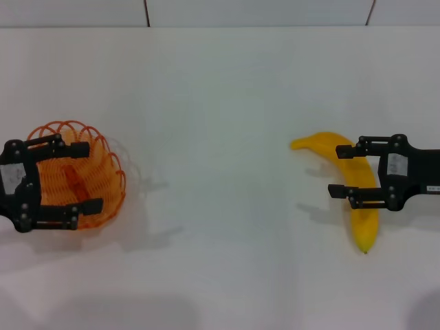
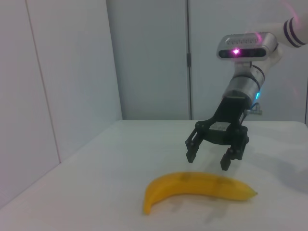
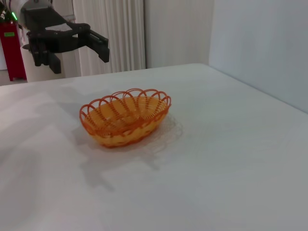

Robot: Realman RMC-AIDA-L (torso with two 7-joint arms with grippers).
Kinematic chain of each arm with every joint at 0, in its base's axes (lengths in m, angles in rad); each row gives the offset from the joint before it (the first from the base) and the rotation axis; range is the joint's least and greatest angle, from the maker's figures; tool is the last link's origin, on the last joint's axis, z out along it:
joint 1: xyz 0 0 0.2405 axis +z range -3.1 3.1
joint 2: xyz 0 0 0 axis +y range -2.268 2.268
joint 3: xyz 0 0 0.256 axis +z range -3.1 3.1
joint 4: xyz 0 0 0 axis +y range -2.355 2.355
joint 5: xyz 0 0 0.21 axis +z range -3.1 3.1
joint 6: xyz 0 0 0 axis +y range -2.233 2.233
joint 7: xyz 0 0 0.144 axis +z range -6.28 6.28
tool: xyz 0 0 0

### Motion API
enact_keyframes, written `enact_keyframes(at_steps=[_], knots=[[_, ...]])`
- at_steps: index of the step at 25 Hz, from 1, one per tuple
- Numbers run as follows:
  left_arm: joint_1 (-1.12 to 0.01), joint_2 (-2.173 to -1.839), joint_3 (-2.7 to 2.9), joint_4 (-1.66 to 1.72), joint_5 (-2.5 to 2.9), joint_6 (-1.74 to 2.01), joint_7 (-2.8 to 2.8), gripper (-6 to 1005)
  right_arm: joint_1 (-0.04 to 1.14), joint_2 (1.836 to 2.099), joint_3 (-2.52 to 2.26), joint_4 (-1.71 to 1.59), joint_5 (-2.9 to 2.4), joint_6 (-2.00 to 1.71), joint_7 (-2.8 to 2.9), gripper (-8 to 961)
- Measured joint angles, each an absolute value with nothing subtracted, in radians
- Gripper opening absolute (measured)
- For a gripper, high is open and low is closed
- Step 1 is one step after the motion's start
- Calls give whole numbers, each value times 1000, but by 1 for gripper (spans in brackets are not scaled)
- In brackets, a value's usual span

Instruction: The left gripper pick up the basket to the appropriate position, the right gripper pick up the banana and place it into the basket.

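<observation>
The orange wire basket (image 1: 112, 172) sits on the white table at the left; it also shows in the right wrist view (image 3: 126, 118), upright and empty. My left gripper (image 1: 95, 177) is open and hovers above the basket, apart from it, as the right wrist view (image 3: 76, 53) shows. The yellow banana (image 1: 363, 206) lies on the table at the right and shows in the left wrist view (image 2: 197, 187). My right gripper (image 1: 335, 171) is open and hangs just above the banana's middle, its fingers spaced along its length without touching, as seen in the left wrist view (image 2: 208, 160).
The white table (image 1: 220, 137) stretches between basket and banana. Its far edge meets a pale wall (image 1: 261, 10). A red object (image 3: 9, 48) stands beyond the table behind the left arm.
</observation>
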State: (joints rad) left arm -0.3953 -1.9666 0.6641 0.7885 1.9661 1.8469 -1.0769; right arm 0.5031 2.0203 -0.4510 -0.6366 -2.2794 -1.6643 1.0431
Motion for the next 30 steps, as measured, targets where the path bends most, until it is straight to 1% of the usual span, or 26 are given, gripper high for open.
enact_keyframes(at_steps=[11, 18, 24, 28, 30], knots=[[-397, -1967, 655, 789, 1966, 1847, -1077, 889, 503, 2020, -451, -637, -2279, -1664, 1043, 731], [-424, -1991, 461, 791, 1951, 1847, -1102, 888, 505, 2020, -451, -630, -2279, -1664, 1032, 731], [-460, -1985, 373, 828, 1948, 1815, -1248, 887, 507, 2020, -451, -630, -2277, -1662, 1031, 731], [-491, -1979, 376, 881, 1975, 1711, -1397, 887, 513, 2020, -451, -628, -2278, -1662, 1031, 731], [-521, -1971, 380, 908, 2026, 1647, -1496, 887, 514, 2020, -451, -627, -2279, -1661, 1031, 731]])
